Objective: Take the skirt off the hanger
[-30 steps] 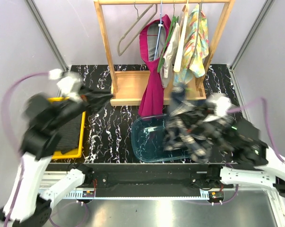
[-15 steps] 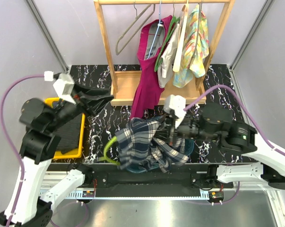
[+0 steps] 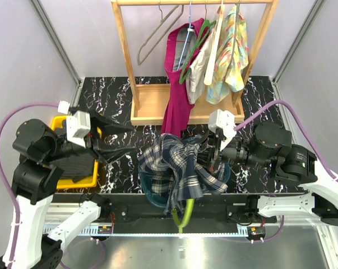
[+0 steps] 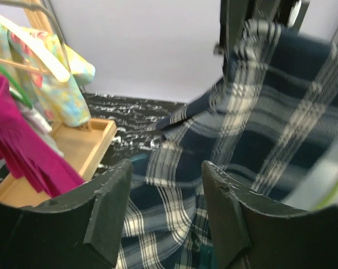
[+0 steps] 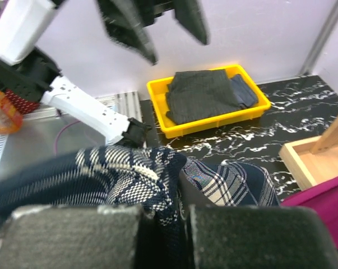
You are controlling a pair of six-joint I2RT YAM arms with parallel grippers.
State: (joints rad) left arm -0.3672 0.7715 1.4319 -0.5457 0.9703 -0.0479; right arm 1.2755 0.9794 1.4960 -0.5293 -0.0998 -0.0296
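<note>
Skirt [image 3: 177,168]: soft woven plaid, navy with white and grey checks. It is bunched into loose folds and held up in the air above a translucent blue-green plastic bin [image 3: 148,190] at the near middle of the counter [image 3: 121,89], which is glossy black marble with white veins.

Right tool [image 5: 166,216]: closed, pinching a fold of the plaid. In the wrist view the fabric is wedged between the two blocky matte black pads [image 5: 73,235].

Left tool [image 4: 167,174]: open, nothing between its fingers [image 4: 110,207], which are black plastic, wedge-shaped and scuffed at the edges. It points at the skirt from the left, not touching it.

Hanger [image 3: 184,213]: lime green, thin and curved. It pokes out from under the skirt's near folds toward the counter edge (can't tell whether it's clipped to the fabric, the upper part is buried).

Yellow tray [image 3: 82,182]: shallow rectangular plastic, at the left. It holds folded dark grey cloth [image 5: 205,95].

Wooden rack [image 3: 157,103]: pale timber frame with a flat box base, at the back. Hanging on it are a magenta garment [image 3: 177,101] with a long fuzzy drape and a floral shirt [image 3: 231,50] in a pastel print, plus a few bare wire and plastic hangers.
</note>
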